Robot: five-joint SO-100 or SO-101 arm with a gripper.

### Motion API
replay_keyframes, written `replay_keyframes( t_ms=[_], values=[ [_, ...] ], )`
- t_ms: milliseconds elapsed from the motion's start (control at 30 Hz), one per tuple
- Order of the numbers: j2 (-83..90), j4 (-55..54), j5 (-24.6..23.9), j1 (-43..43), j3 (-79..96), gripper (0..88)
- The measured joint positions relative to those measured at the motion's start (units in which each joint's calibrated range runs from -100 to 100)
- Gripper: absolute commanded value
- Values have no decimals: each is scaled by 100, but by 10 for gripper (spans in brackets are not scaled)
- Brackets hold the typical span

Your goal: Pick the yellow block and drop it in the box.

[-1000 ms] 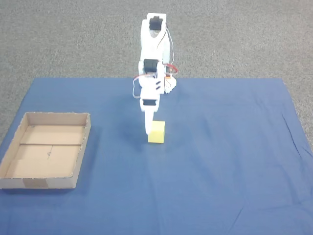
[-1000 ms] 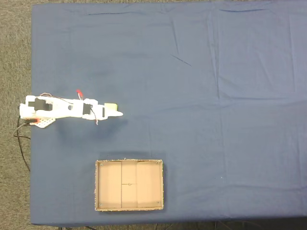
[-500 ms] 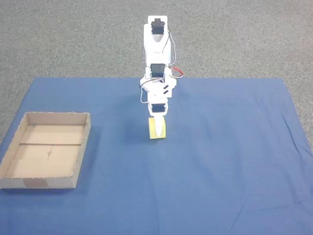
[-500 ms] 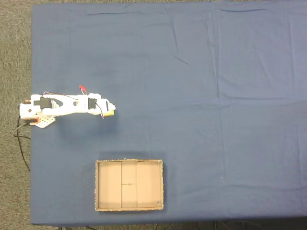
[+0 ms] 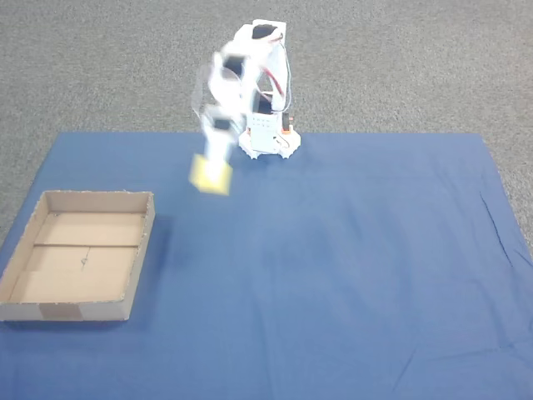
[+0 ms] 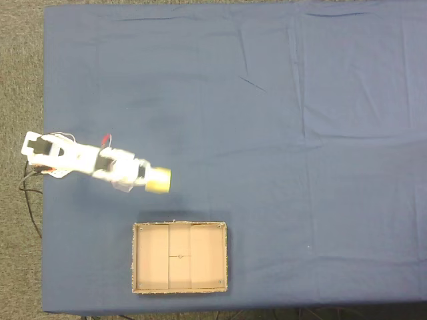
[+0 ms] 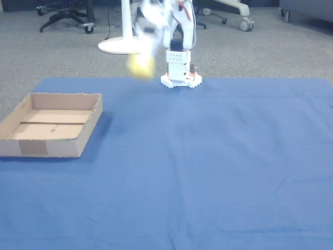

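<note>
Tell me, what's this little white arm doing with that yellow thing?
The arm's claw holds a small yellow block in the air above the blue cloth, its picture blurred by motion. The cardboard box sits off to one side with nothing in it, so the block is not dropped in yet.

White plastic robot arm (image 5: 250, 92) with black motor blocks, thin red and white wires, and a scalloped round base (image 7: 180, 80).

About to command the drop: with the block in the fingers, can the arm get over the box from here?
Probably yes. The gripper carries the yellow block above the blue cloth, and nothing stands between it and the open-topped box, which lies close by.
</note>
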State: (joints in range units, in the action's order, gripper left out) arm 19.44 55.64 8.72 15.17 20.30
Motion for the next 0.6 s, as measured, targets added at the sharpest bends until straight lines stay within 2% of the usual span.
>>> replay_keyframes(
  t_ms=[167,333,500,600],
  values=[
    [94,24,357,1751,-1688,232],
    [-1552,-525,430,3018,-3545,244],
    [-3717,-1301,474,3035,-4291,239],
    [-5013,-1027,430,2757,-5340,237]
  ],
)
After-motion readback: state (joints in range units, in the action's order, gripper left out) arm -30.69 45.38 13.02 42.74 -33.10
